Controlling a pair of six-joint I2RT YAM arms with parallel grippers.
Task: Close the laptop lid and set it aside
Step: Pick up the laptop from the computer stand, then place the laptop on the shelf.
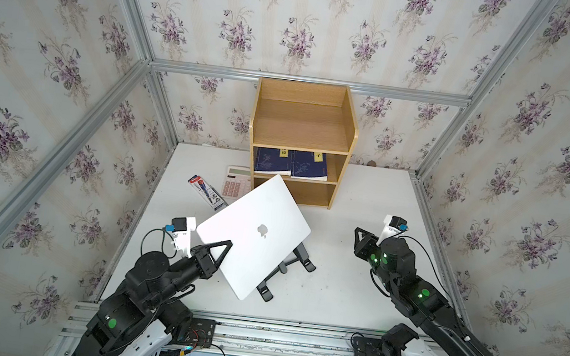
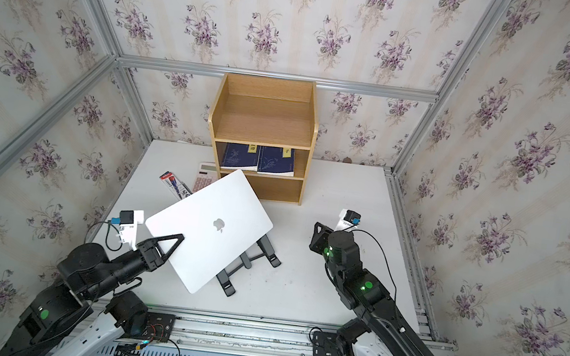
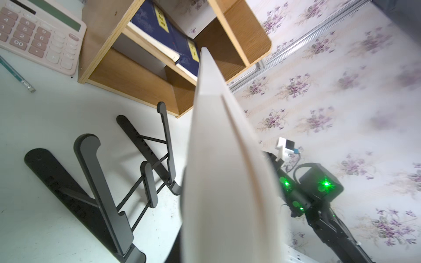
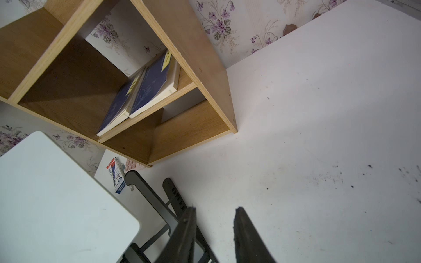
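The silver-white laptop [image 1: 253, 234] [image 2: 209, 229] is folded flat, and its lid with the dark apple logo [image 1: 262, 231] faces up. It hangs tilted above the black folding stand [image 1: 287, 265] [image 2: 250, 260]. My left gripper [image 1: 228, 245] [image 2: 180, 238] is shut on the laptop's near-left edge. In the left wrist view the laptop's edge [image 3: 218, 159] fills the middle and hides the jaws. My right gripper [image 1: 359, 235] [image 2: 316, 230] [image 4: 215, 209] is to the right of the laptop, apart from it. It is open, with only bare table between its fingers.
A wooden shelf unit [image 1: 299, 139] stands at the back with dark blue books [image 1: 289, 162] on its middle shelf. A white calculator with pink keys [image 1: 236, 182] and a pen package [image 1: 207, 191] lie left of it. The white table [image 1: 355, 289] stretches out to the right.
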